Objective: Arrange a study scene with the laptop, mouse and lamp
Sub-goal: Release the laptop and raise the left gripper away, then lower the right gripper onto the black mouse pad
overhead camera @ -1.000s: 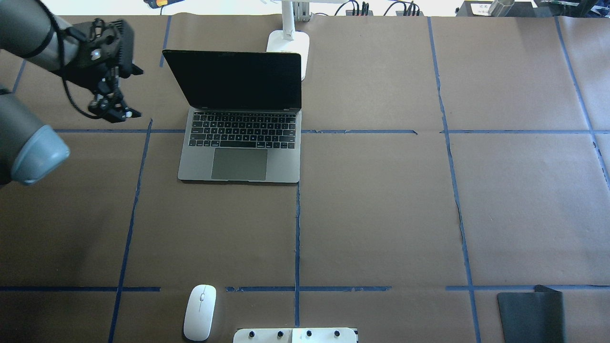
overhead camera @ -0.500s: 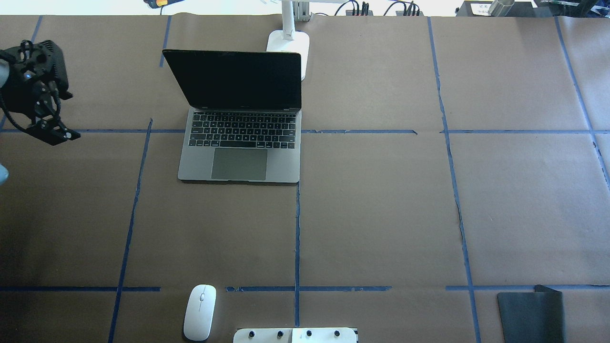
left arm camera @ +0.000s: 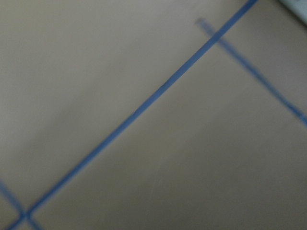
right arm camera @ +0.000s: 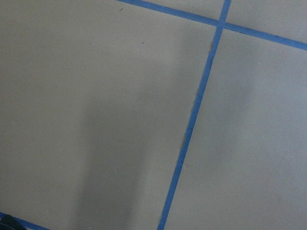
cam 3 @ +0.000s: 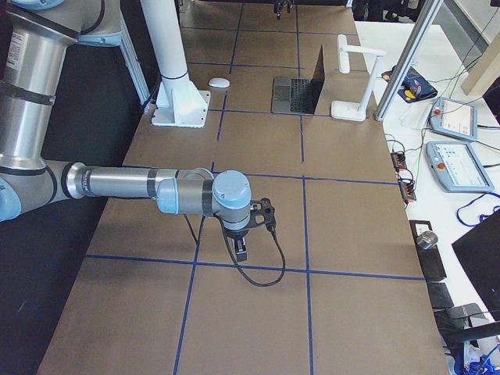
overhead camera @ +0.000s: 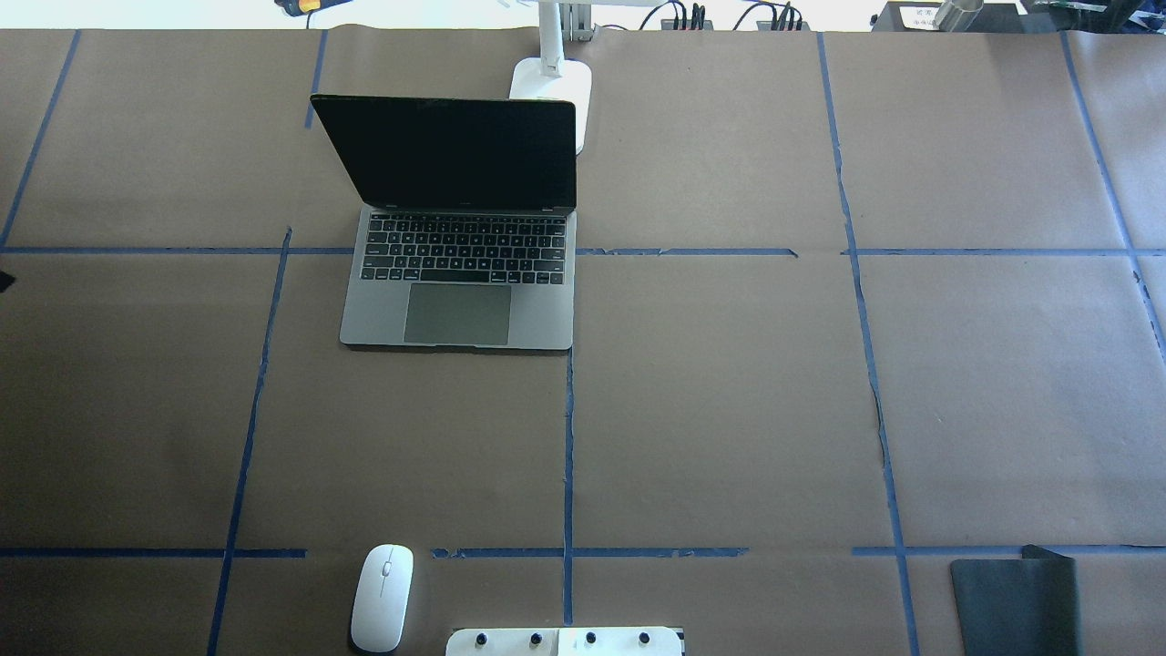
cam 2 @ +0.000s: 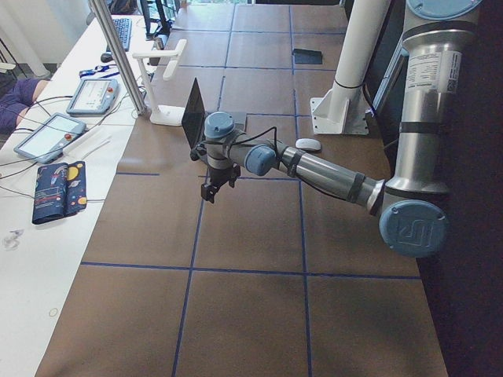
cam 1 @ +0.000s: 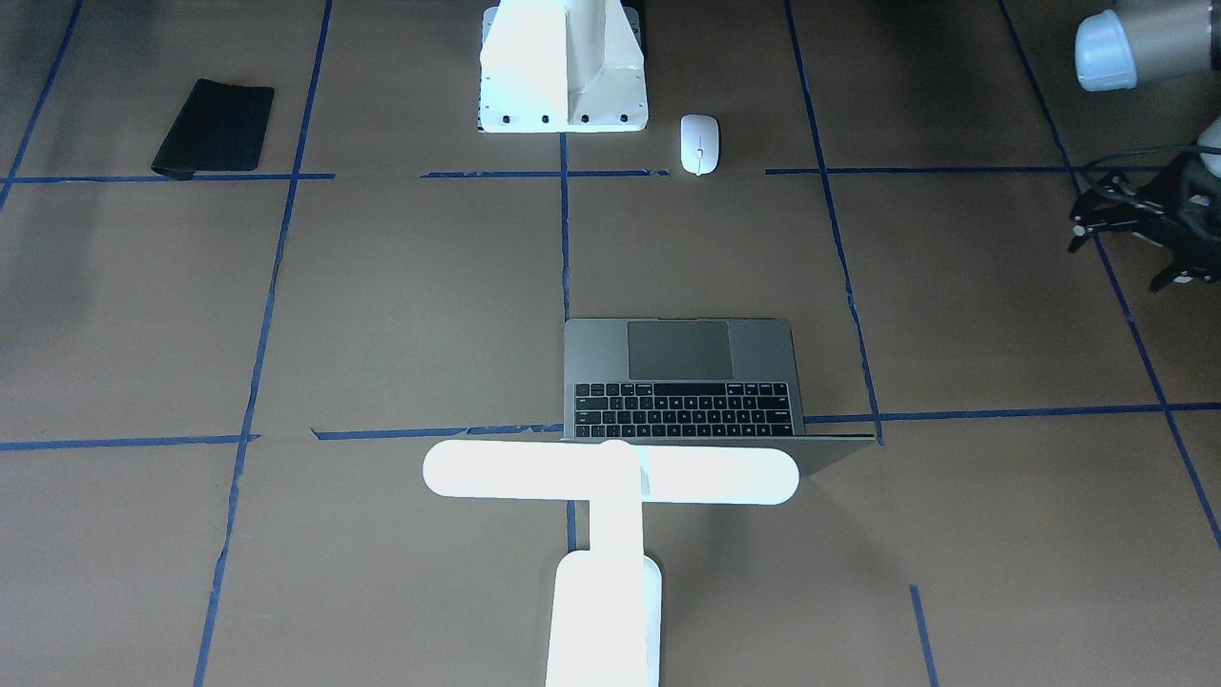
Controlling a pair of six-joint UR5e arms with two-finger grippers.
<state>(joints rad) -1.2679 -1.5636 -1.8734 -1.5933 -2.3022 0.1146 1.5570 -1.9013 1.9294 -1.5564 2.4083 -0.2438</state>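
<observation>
The laptop [overhead camera: 455, 301] stands open on the brown table, screen dark, left of centre; it also shows in the front view [cam 1: 682, 382]. The white lamp [cam 1: 610, 474] stands just behind it, bar head above the lid; its base [overhead camera: 551, 87] shows overhead. The white mouse [overhead camera: 383, 597] lies at the near edge beside the robot's pedestal, and in the front view [cam 1: 699, 144]. My left gripper [cam 1: 1116, 256] hovers open and empty far to the laptop's left. My right gripper [cam 3: 241, 250] hangs over bare table far to the right; it is open and empty.
A black mouse pad [overhead camera: 1016, 606] lies at the near right corner. The white bolted pedestal [cam 1: 563, 76] stands at the near edge. Blue tape lines [overhead camera: 569, 437] grid the table. A side bench with tablets [cam 3: 453, 117] runs along the far edge.
My left arm has swung left, away from the laptop, and left the overhead view. Laptop, mouse and lamp have not moved.
</observation>
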